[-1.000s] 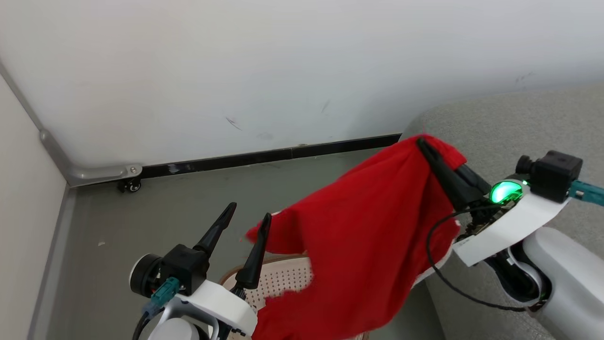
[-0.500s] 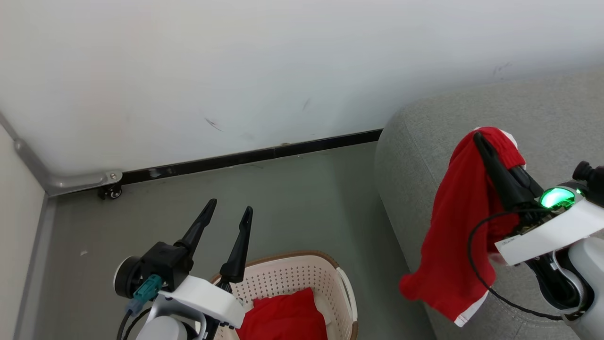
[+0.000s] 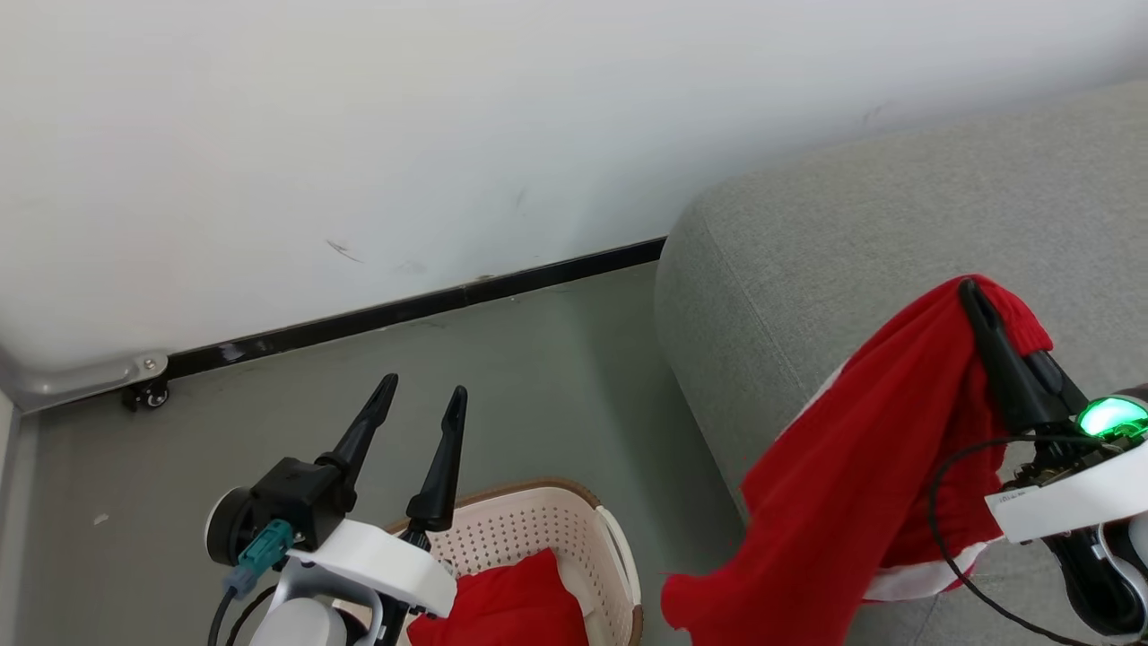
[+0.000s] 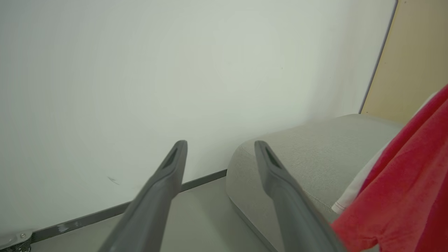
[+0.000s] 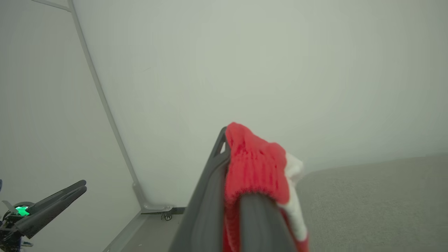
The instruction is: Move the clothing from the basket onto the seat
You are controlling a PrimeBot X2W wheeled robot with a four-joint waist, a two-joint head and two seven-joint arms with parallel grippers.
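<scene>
Grey seat partly hidden by garment in right hand.

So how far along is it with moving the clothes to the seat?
Nothing lies released on the visible seat yet. In hand: the right hand is shut on one red garment, hanging over the seat's edge. Left to do: let it go, then fetch the second red garment lying in the basket by the open left hand.

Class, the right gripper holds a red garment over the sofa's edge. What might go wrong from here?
1. The red garment in the right gripper hangs partly off the grey sofa; released here, it may slide to the floor.
2. Fabric is draped over the gripper, so it may snag on opening.
</scene>
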